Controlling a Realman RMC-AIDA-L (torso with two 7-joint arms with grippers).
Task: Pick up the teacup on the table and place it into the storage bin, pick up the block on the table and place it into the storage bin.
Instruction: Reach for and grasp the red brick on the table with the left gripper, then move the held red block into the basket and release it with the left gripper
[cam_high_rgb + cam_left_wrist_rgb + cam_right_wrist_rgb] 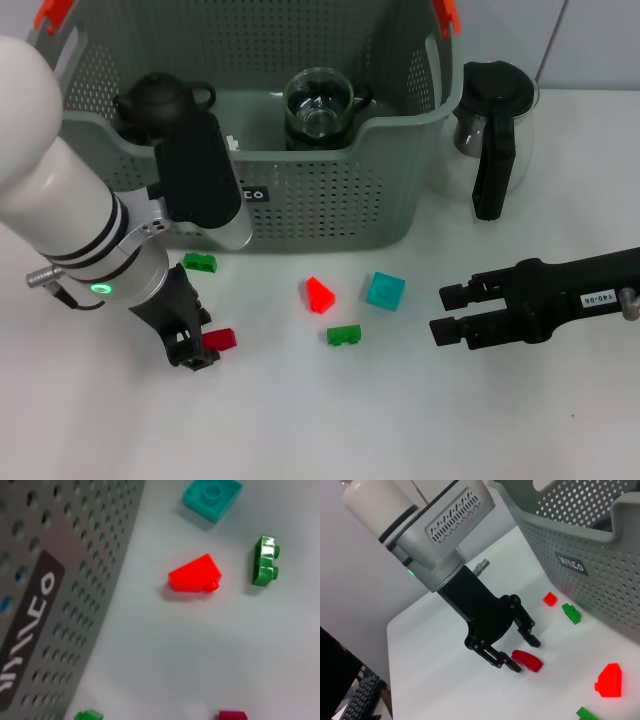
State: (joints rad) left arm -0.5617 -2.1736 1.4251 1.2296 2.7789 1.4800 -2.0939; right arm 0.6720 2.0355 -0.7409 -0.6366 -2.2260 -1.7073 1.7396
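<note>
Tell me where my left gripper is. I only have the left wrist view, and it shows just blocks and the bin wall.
Observer: The left gripper is low over the table and open. The dark red block lies on the table at its fingertips, not gripped.
Operator: Is a cup in the bin?
Observer: Yes, a glass cup sits inside the storage bin, next to a black teapot.
Operator: And the right arm?
Observer: The right gripper is open and holding nothing, over the table to the right of the teal block.
</note>
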